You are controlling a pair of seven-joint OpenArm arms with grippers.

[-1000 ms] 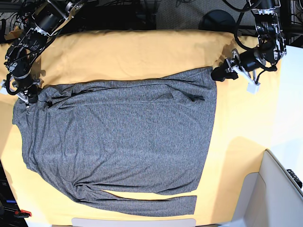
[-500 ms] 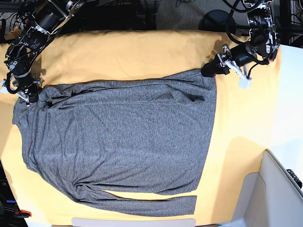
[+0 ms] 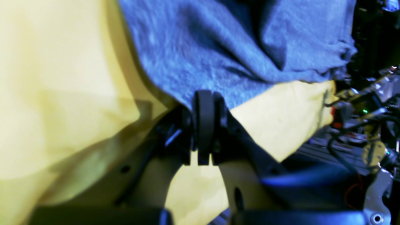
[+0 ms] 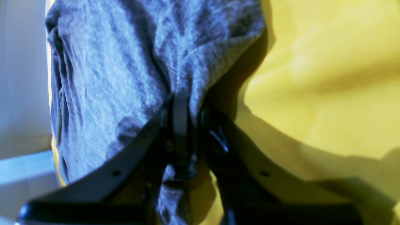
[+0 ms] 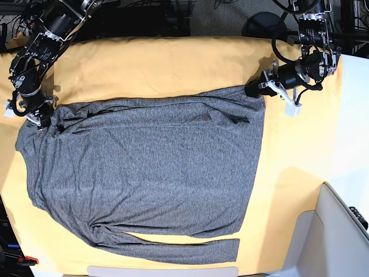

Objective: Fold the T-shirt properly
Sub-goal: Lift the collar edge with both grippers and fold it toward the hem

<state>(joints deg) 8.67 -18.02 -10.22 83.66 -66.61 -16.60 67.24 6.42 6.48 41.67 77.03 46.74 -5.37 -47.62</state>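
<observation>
The heather-grey T-shirt [image 5: 150,167] lies spread flat on the yellow table cloth [image 5: 161,63], with one long sleeve along the front edge [image 5: 184,249]. My left gripper [image 5: 254,89] is at the shirt's far right corner. In the left wrist view it [image 3: 203,97] is shut, pinching the shirt's edge [image 3: 237,40]. My right gripper [image 5: 39,118] is at the shirt's far left corner. In the right wrist view it [image 4: 182,100] is shut on bunched fabric [image 4: 118,62], with a bit hanging below the fingers.
A white surface [image 5: 351,133] borders the cloth on the right, and a pale grey box [image 5: 340,231] stands at the near right. A black round base [image 5: 265,26] and cables lie beyond the far edge. Bare yellow cloth shows behind and right of the shirt.
My left gripper has moved left from the bare cloth onto the shirt's far right corner and now pinches it. My right gripper has stayed on the far left corner, shifting only slightly.
</observation>
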